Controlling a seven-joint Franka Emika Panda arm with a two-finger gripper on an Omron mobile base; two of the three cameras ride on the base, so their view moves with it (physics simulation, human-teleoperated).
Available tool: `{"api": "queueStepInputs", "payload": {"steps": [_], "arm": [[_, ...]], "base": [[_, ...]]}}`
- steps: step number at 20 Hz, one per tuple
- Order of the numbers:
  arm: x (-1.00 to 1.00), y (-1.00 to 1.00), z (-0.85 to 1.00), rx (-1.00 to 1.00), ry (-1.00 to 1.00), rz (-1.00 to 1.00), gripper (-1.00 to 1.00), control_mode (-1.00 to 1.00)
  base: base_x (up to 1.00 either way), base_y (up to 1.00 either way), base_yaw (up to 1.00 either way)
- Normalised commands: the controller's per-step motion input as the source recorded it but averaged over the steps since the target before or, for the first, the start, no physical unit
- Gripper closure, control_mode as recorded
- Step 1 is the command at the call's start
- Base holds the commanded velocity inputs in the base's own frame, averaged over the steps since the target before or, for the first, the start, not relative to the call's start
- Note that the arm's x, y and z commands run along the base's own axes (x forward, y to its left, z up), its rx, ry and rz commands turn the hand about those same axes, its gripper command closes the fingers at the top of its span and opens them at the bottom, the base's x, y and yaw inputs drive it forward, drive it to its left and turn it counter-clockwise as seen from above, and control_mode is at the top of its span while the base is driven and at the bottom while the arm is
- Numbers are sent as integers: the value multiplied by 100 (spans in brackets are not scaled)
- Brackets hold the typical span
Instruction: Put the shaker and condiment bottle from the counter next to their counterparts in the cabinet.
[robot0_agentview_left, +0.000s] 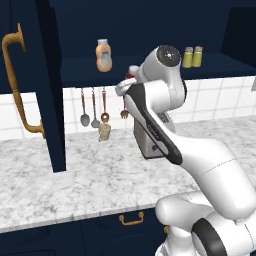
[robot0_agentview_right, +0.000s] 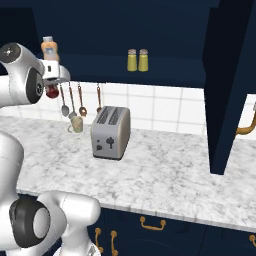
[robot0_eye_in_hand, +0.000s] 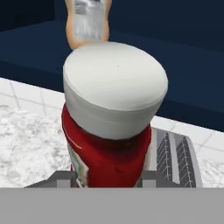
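Red glossy bottle (robot0_eye_in_hand: 109, 153) with a round white cap sits clamped in the jaws, centre frame, above marbled counter (robot0_eye_in_hand: 26, 144).

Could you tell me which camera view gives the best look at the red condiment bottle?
The hand view: the condiment bottle looms close, white cap and red body plain. The right base view shows a red sliver under the gripper; the left base view a red speck by the arm.

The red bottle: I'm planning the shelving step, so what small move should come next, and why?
Probably carry the red bottle forward onto the cabinet shelf beside the peach-orange bottle. The jaws hold it raised off the counter, and the two shakers already stand together on the shelf.
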Motion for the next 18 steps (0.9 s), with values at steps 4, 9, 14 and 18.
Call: {"api": "queueStepInputs", "payload": {"steps": [4, 9, 14, 18], "arm": [[41, 0, 52, 11, 5, -8, 100, -100], [54, 0, 32, 12, 8, 0, 100, -100], [51, 0, 15, 3, 8, -3, 100, -100], [43, 0, 14, 0, 4, -6, 100, -100]], "base": [[0, 0, 0], [0, 0, 0], [0, 0, 0], [0, 0, 0]]}}
